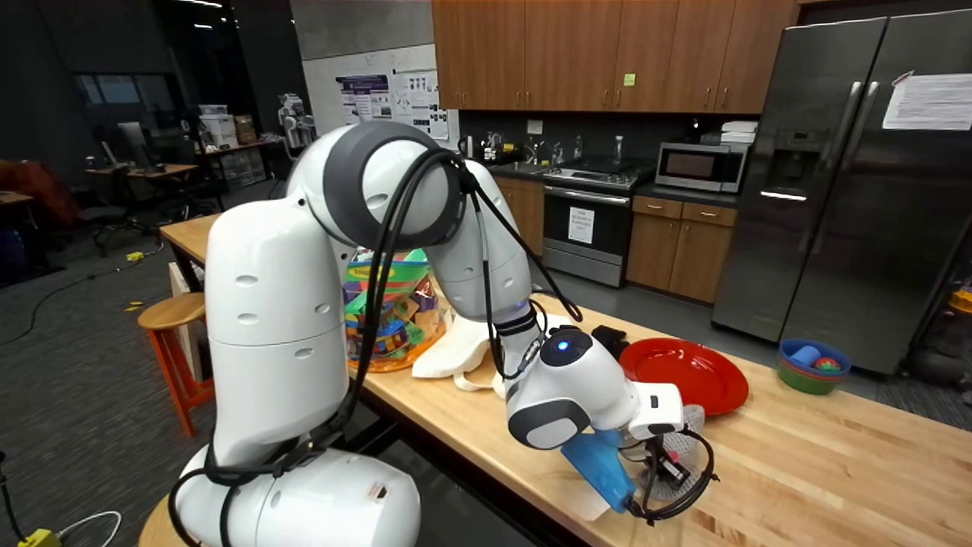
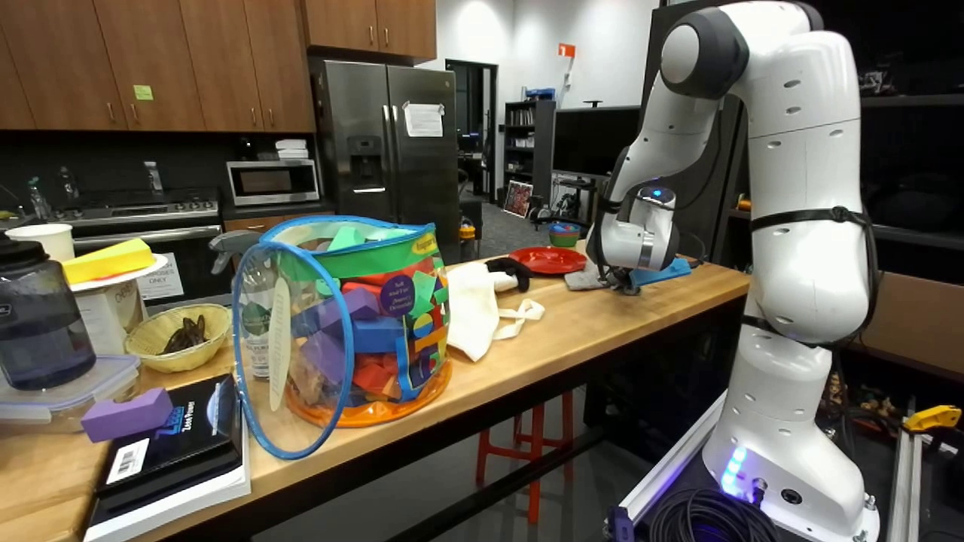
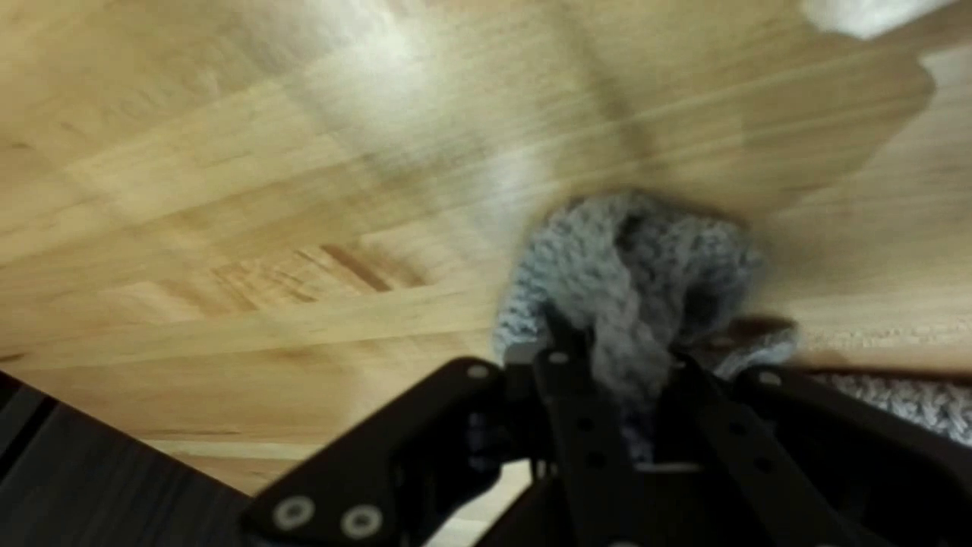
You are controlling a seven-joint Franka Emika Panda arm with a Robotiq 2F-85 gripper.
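In the wrist view a grey knitted cloth (image 3: 630, 258) is bunched up between the black fingers of my gripper (image 3: 615, 353), which is shut on it. A fold of the cloth runs back between the fingers, and the rest is crumpled low over the wooden tabletop (image 3: 250, 205). More grey knit shows at the lower right; whether it is the same cloth I cannot tell. Both exterior views show the gripper (image 1: 668, 467) pointing down at the table, with the grey cloth (image 2: 584, 280) around it. A blue piece (image 1: 600, 463) sits beside the gripper and partly blocks the fingers.
A red plate (image 1: 683, 372) lies just behind the gripper, with stacked bowls (image 1: 812, 372) holding small objects farther along. A white cloth bag (image 2: 471, 309), a black item (image 2: 509, 271) and a clear bag of blocks (image 2: 369, 331) stand along the table.
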